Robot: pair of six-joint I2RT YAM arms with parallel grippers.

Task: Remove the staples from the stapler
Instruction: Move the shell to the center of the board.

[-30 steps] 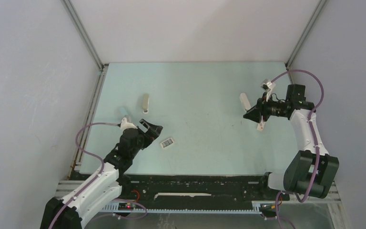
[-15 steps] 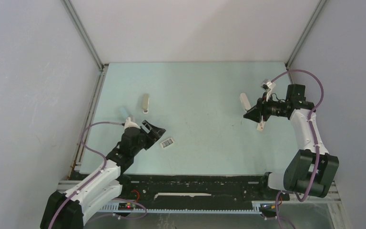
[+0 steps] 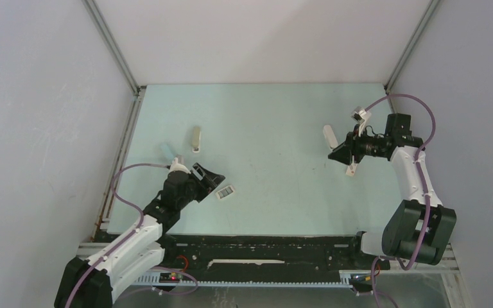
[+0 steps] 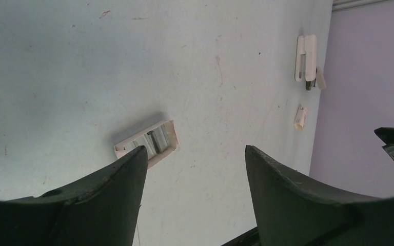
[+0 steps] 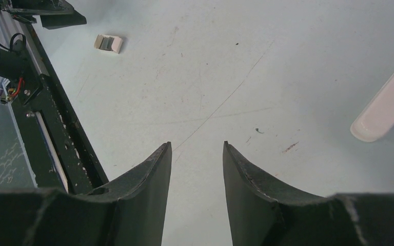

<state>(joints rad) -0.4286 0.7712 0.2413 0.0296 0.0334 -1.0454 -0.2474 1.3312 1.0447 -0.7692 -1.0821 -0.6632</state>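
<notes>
**A:** The left gripper (image 4: 195,149) is hanging low over the table (image 3: 269,115), fingers spread, with nothing but bare surface showing between them.

**B:** And the little box (image 4: 173,136) is peeking out from behind one fingertip, not lying in the gap. Those grey strips inside are looking like staples (image 4: 156,139) to me.

**A:** If it's going for that box, I'm thinking it wants to slide sideways until the box is sitting centred, then come down level. Pinch a corner and the box is likely tipping and spilling.

**B:** Where's the stapler (image 3: 328,136)?

**A:** Lying flat on the table, well apart from the box and just beside the right gripper (image 5: 196,145). That one's fingers are standing parted by a narrow gap, holding nothing, and pointing past the stapler, not at it.

**B:** Whether any strips are sitting inside it, I can't tell.

**A:** I'd say the gripper needs turning toward that rounded end before any grab.
</notes>
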